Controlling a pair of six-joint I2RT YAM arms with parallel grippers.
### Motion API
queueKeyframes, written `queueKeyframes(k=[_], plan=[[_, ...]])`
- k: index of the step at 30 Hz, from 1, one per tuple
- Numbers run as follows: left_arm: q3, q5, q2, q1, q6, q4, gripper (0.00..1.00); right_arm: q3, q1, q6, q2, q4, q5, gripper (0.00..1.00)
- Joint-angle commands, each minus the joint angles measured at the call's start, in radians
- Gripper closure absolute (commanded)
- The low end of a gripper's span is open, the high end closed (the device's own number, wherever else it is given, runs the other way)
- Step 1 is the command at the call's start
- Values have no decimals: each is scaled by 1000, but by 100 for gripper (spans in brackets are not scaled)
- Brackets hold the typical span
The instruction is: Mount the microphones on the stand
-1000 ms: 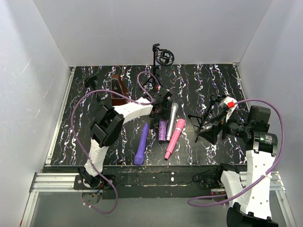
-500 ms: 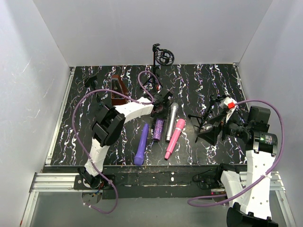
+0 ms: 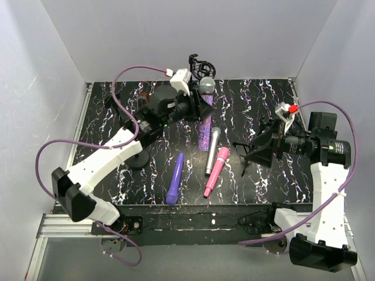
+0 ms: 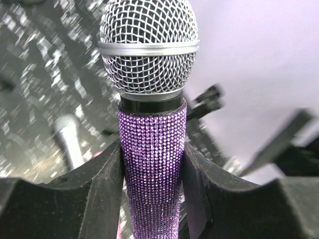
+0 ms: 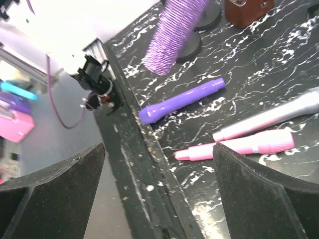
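Note:
My left gripper is shut on the glittery purple microphone, its fingers pressing the handle on both sides below the grey mesh head. From above, that microphone hangs upright and off the table, with its head just below the stand's ring clip at the back wall. The silver-grey, pink and violet microphones lie on the black mat. My right gripper is open and empty over the mat's right side. Its wrist view shows the violet and pink microphones.
A small black tripod stands just left of my right gripper. A dark red box and round black bases sit on the mat's left part. The table's dark front rail runs along the mat's near edge. White walls enclose three sides.
My left gripper closed on the glittery purple microphone and lifted it from the mat up and back toward the stand's clip. The right gripper rose slightly.

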Motion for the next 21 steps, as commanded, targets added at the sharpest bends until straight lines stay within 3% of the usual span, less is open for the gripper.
queueKeyframes(k=[1, 5, 9, 15, 18, 21], plan=[[-2, 105, -49, -13, -117, 227, 100, 54, 85, 346, 33, 257, 10, 5], [53, 80, -30, -58, -147, 299, 100, 68, 225, 573, 53, 477, 85, 5], [114, 20, 12, -120, -130, 347, 100, 75, 293, 742, 102, 621, 62, 5], [136, -12, 49, -167, -134, 423, 100, 83, 302, 782, 143, 633, 183, 4], [134, -67, 53, -180, -134, 452, 100, 45, 310, 837, 142, 693, 168, 4], [127, -92, 58, -188, -137, 482, 100, 0, 316, 926, 142, 784, 102, 17]])
